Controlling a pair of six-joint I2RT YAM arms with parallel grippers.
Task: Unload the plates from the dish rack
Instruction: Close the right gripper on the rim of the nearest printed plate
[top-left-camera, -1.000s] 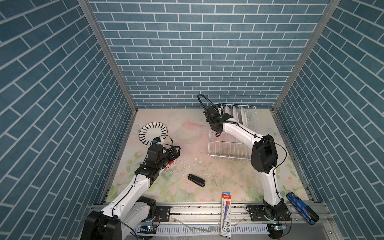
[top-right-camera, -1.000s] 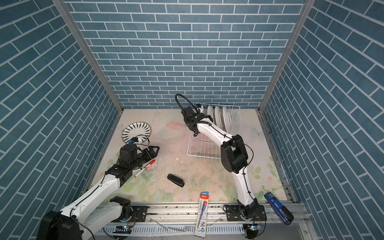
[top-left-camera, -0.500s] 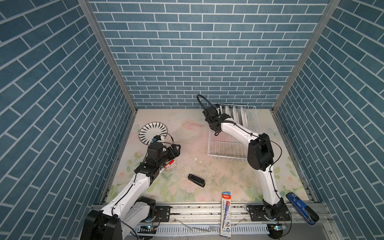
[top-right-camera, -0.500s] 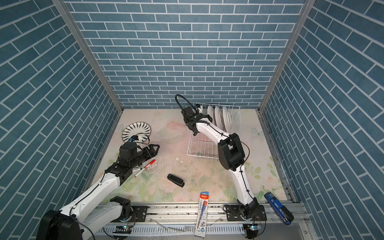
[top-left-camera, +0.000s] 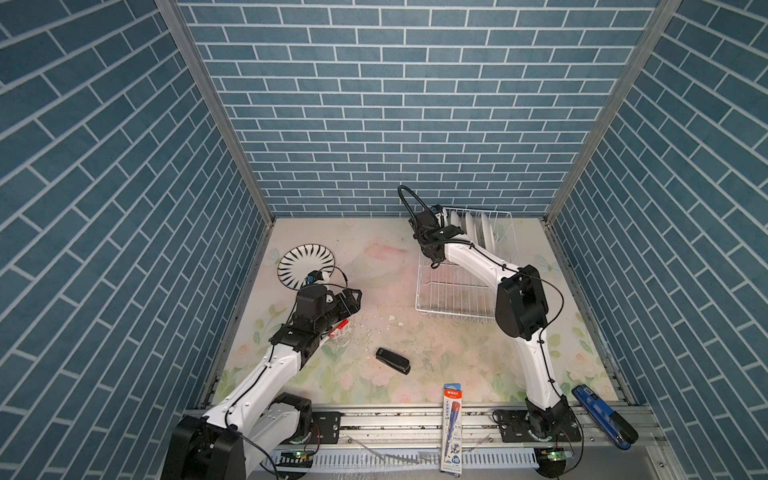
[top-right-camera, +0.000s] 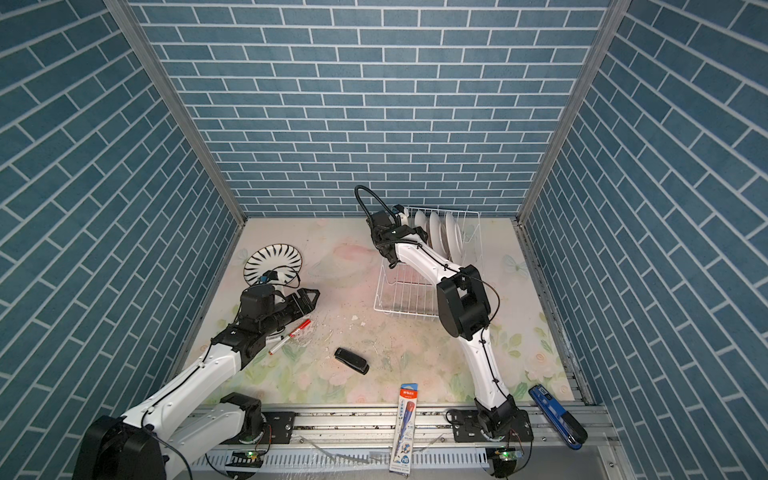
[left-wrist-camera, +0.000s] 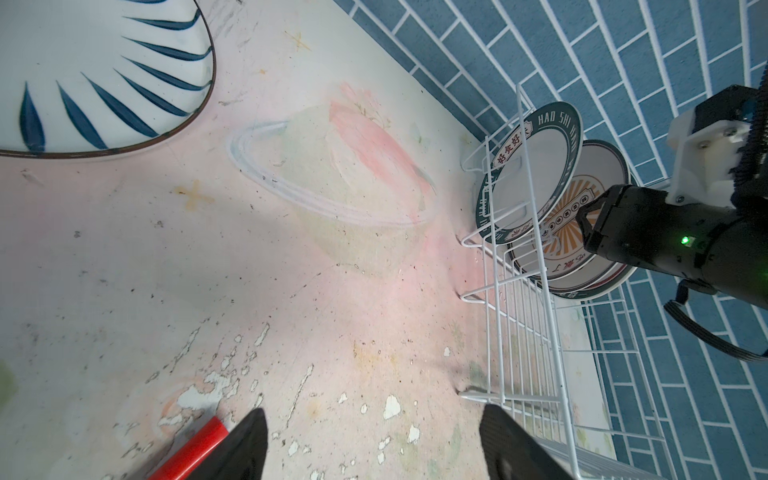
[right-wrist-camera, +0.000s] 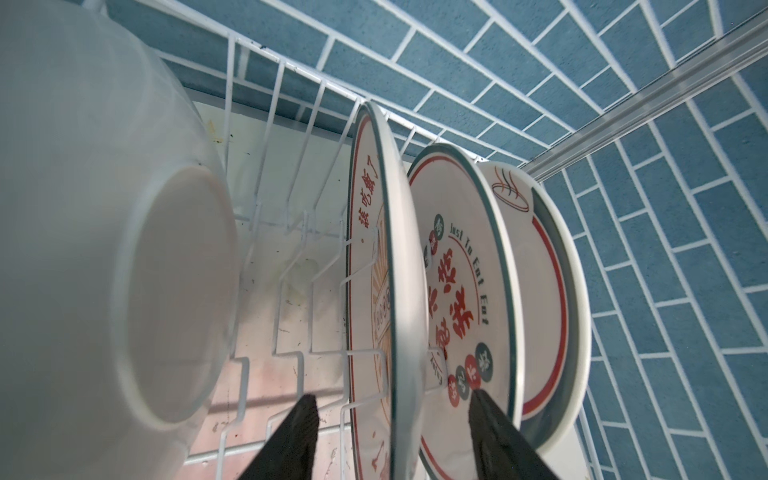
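with your right gripper (right-wrist-camera: 395, 436) open astride the orange plate (right-wrist-camera: 399, 270) at lower centre, close squarely, then lift straight from the rack (top-left-camera: 457, 291).

Teal-blue brick-pattern walls (top-left-camera: 374, 104) enclosing the space, silver metal corner posts (top-left-camera: 215, 112), pale floral-print table surface (top-left-camera: 374, 257), scuffed and flaking, grey slotted metal rail (top-left-camera: 395, 424), soft even light.

A pastel floral table mat (top-left-camera: 374, 257), flaked white in places, sits between blue brick-patterned walls (top-left-camera: 374, 104). A black oblong stapler (top-left-camera: 392, 360) lies near the mat's front middle; a red-capped white marker pen (top-right-camera: 289, 336) lies to its left. Across the front metal rail (top-left-camera: 395, 424) rest a blue-and-red carded pencil pack (top-left-camera: 453, 428) and a blue-and-black handheld tool (top-left-camera: 602, 417).
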